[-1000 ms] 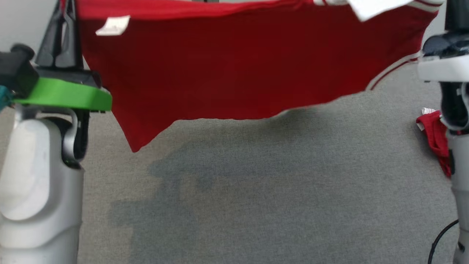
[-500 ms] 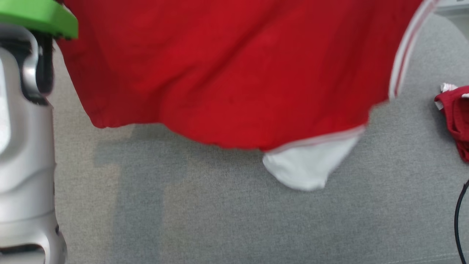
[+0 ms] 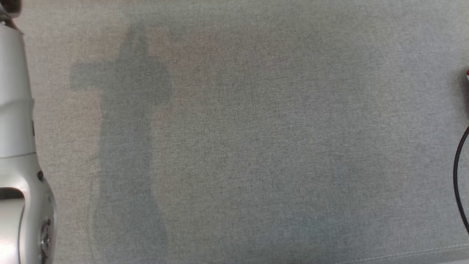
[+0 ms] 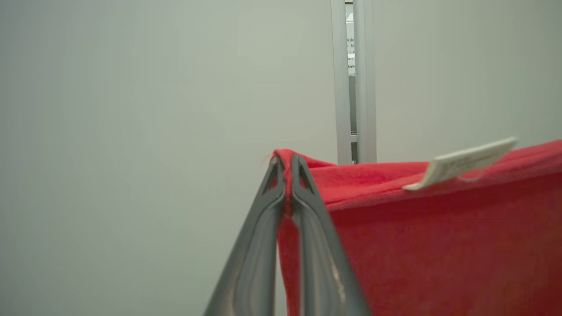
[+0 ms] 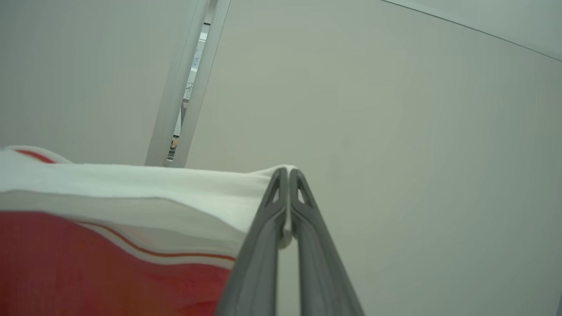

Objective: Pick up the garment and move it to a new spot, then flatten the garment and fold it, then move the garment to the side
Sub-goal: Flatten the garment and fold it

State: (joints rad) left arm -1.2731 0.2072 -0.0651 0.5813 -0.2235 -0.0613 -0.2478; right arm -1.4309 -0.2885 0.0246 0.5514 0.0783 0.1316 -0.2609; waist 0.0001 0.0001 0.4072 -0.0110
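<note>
Garment (image 4: 439,241) is hanging stretched between both arms: left gripper (image 4: 287,162) is clamping its red corner, cloth running toward 3 o'clock; right gripper (image 5: 288,173) is pinching its white edge, cloth running toward 9 o'clock.

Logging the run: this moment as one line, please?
left tool: shut on garment, red corner | right tool: shut on white edge | garment: held up between both tools

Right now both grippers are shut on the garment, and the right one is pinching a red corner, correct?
No: the right wrist view shows the right gripper pinching a white corner of the garment. The left gripper is shut on it too.
</note>
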